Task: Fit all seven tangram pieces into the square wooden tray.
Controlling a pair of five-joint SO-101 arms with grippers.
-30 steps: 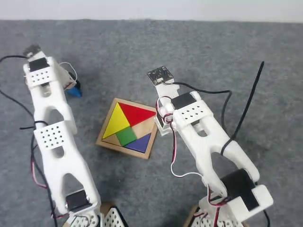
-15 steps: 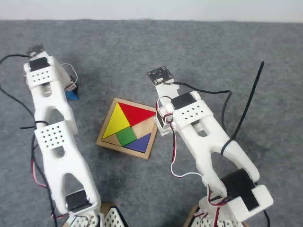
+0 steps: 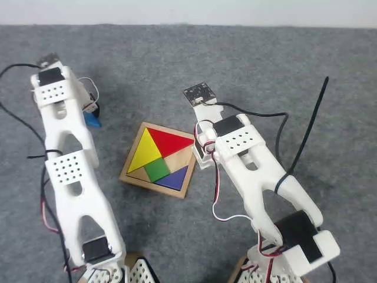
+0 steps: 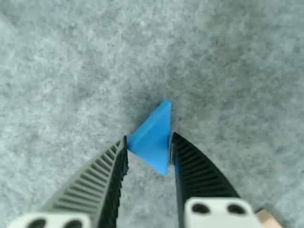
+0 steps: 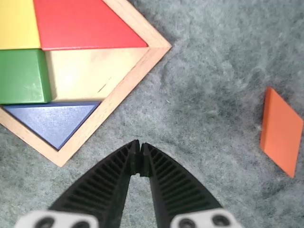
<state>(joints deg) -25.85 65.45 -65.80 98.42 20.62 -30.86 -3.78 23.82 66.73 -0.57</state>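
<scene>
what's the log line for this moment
left tool: closing on blue triangle | right tool: shut, beside tray | orange piece: outside tray

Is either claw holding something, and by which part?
The left gripper is still closing on the blue triangle: one finger at a corner, the other at the opposite edge. The right gripper holds nothing.

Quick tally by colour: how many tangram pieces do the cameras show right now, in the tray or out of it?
Yellow: 1
Red: 1
Green: 1
Dark blue: 1
Light blue: 1
Orange: 1
Total: 6
</scene>
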